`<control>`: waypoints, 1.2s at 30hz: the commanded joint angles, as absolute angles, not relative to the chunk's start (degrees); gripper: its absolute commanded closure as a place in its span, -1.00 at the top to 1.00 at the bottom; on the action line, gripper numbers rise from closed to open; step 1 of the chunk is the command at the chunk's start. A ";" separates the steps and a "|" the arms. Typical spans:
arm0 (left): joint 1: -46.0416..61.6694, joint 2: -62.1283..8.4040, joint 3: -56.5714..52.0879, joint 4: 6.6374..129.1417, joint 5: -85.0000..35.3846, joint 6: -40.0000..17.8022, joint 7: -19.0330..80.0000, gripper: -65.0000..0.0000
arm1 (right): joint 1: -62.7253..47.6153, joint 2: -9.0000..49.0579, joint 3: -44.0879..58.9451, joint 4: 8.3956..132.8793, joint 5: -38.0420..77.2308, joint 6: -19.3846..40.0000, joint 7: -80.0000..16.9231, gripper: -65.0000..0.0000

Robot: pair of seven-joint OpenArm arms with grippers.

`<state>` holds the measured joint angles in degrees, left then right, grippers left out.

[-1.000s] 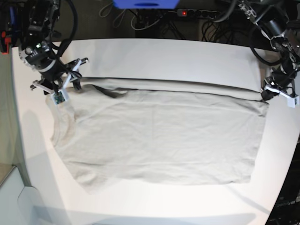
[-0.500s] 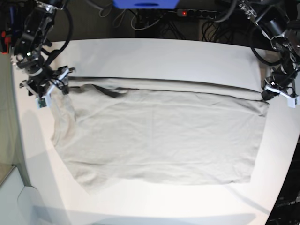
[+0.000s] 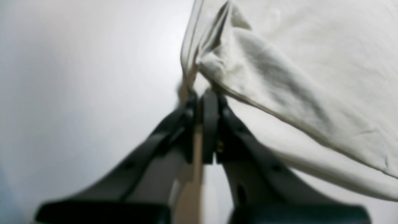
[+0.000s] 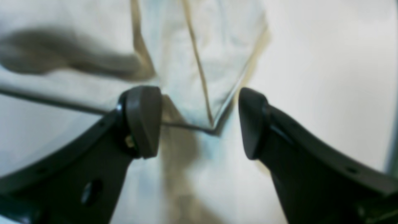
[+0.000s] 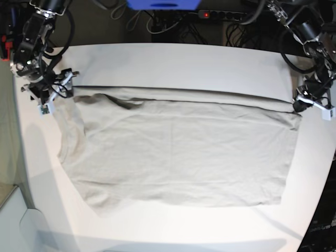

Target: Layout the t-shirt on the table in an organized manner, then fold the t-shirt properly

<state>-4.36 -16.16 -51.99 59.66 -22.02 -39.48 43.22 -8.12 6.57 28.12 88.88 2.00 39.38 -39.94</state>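
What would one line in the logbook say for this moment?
left gripper: shut on t-shirt corner | right gripper: open, above opposite corner | t-shirt: spread on table

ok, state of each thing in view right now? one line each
t-shirt: spread flat on the table, top edge folded over, one corner pinched.
table: white, bare around the shirt.
left gripper: shut on the shirt's corner.
right gripper: open, empty, a shirt corner lies between its fingers.
power strip: behind the table, red light on.

Plain beige t-shirt [image 5: 178,152], no print, white matte table [image 5: 173,63], blk gripper fingers [image 4: 143,121], maybe dk grey
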 commanded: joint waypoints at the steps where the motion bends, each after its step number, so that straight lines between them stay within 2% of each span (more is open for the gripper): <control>1: -5.05 -17.36 -52.09 60.70 -22.64 -40.00 42.24 -0.99 | -7.43 7.08 28.26 88.75 2.07 40.00 -39.87 0.21; 3: -5.05 -17.36 -52.09 60.70 -22.64 -40.00 42.24 -0.99 | -7.43 7.16 28.18 87.34 2.07 40.00 -39.78 0.17; 5: -5.05 -17.36 -52.09 60.70 -22.64 -40.00 42.24 -0.99 | -7.43 7.25 28.00 85.85 2.07 40.00 -39.78 0.04; 7: -5.05 -17.36 -52.09 60.70 -22.64 -40.00 42.24 -0.99 | -7.60 7.25 28.00 85.41 2.07 40.00 -39.87 -0.18; 11: -5.05 -17.36 -52.18 60.70 -22.73 -40.00 42.51 -0.99 | -8.04 7.69 28.00 86.90 2.07 40.00 -40.31 -0.75; 13: -5.14 -17.54 -52.26 60.79 -22.81 -40.00 44.97 -0.99 | -8.13 8.48 28.00 88.57 1.98 40.00 -41.63 -0.92; 18: -6.37 -19.65 -52.35 61.41 -23.08 -40.00 49.45 -0.99 | -7.25 10.51 28.00 95.08 2.07 40.00 -46.90 -0.91; 23: -6.73 -19.56 -52.09 67.21 -22.64 -40.00 51.38 -1.00 | -4.62 12.70 25.45 100.88 1.98 40.00 -51.03 -0.91; 31: -12.70 -19.56 -52.00 70.73 -22.46 -40.00 58.15 -1.00 | 0.66 15.34 15.16 100.62 1.98 40.00 -53.67 -0.91; 36: -15.43 -19.38 -52.00 70.81 -22.37 -39.25 58.42 -1.00 | 4.44 15.60 14.37 100.53 1.89 40.00 -55.78 -0.91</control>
